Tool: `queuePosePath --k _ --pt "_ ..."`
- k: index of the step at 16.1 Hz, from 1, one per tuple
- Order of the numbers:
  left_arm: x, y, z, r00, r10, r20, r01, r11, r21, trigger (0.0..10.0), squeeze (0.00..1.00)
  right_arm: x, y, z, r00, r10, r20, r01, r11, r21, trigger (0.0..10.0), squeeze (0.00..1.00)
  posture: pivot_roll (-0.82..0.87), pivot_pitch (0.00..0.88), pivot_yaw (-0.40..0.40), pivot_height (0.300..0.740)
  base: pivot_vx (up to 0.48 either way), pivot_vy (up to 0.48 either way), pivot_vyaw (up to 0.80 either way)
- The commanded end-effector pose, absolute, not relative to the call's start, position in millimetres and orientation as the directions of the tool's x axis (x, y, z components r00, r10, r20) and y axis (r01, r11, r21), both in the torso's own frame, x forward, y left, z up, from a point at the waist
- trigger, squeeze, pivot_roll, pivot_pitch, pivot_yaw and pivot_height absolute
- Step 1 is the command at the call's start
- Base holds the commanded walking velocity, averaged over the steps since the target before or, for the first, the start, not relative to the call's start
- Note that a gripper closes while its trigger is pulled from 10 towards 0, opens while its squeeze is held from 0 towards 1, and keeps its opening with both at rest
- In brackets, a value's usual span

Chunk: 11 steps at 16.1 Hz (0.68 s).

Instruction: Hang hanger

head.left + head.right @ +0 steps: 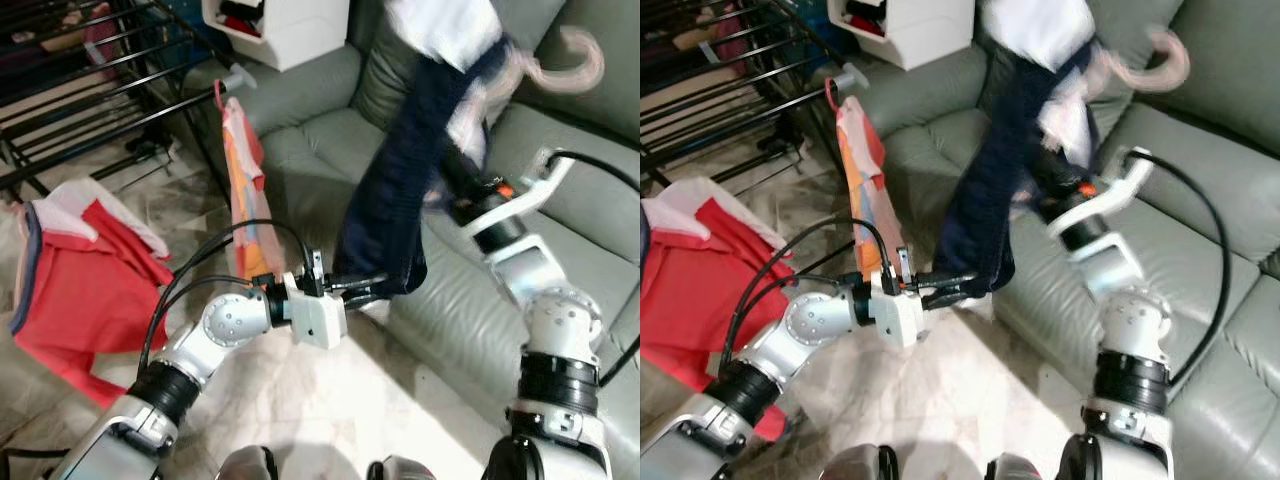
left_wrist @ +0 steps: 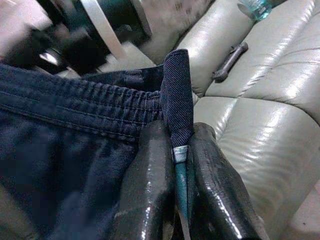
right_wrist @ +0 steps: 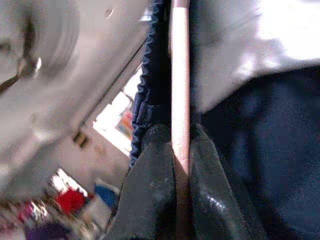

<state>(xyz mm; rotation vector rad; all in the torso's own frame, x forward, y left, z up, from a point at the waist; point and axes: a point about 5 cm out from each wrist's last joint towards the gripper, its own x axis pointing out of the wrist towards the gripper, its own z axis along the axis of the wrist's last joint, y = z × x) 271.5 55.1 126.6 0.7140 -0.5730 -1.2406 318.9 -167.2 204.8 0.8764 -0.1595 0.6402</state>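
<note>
The right gripper [image 3: 181,165] is clamping the pink hanger [image 3: 180,75], holding it up over the grey sofa [image 1: 560,200] with dark blue trousers [image 1: 400,200] and a white garment [image 1: 445,30] draped on it. The left gripper [image 2: 181,165] is pinching the trousers' waistband hem. A drying rack [image 1: 90,90] is standing nearby to the left.

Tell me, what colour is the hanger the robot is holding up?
Pale pink. The hanger shows its hook best in the left eye view, above the dark navy garment.
</note>
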Motion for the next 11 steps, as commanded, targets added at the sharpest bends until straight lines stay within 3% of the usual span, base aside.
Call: queuePosePath --k 1,3,4,5,6,7,11 --pt "272 59 118 0.253 -0.967 -0.032 0.652 0.146 0.744 10.0 0.00 324 -180 217 0.838 0.378 0.394 -0.546 0.606 0.579 10.0 0.00 -0.11 0.042 0.039 0.740 0.000 0.000 0.00" --pt "271 62 111 0.264 -0.963 -0.053 0.668 0.143 0.731 10.0 0.00 324 -185 213 0.861 0.392 0.325 -0.502 0.762 0.410 10.0 0.00 -0.11 0.043 0.038 0.740 0.000 0.000 0.00" --pt "271 63 109 0.271 -0.961 -0.058 0.676 0.147 0.722 10.0 0.00 323 -184 212 0.858 0.415 0.304 -0.505 0.792 0.344 10.0 0.00 -0.11 0.043 0.038 0.740 0.000 0.000 0.00" --pt "271 64 103 0.285 -0.956 -0.074 0.699 0.154 0.698 10.0 0.07 316 -175 209 0.838 0.481 0.257 -0.530 0.830 0.175 10.0 0.00 -0.11 0.040 0.038 0.740 0.000 0.000 0.00" --pt "271 64 101 0.293 -0.953 -0.074 0.703 0.163 0.692 10.0 0.57 314 -172 208 0.831 0.495 0.252 -0.539 0.829 0.147 10.0 0.00 -0.11 0.039 0.038 0.740 0.000 0.000 0.00" --pt "272 63 97 0.312 -0.947 -0.078 0.711 0.178 0.681 10.0 1.00 310 -164 204 0.819 0.521 0.241 -0.553 0.829 0.085 10.0 0.00 -0.12 0.034 0.038 0.740 0.000 0.000 0.00" --pt "275 62 94 0.328 -0.941 -0.082 0.724 0.195 0.661 10.0 1.00 297 -157 186 0.811 0.543 0.218 -0.563 0.826 0.038 10.0 0.00 -0.12 0.030 0.034 0.740 0.000 0.000 0.00"
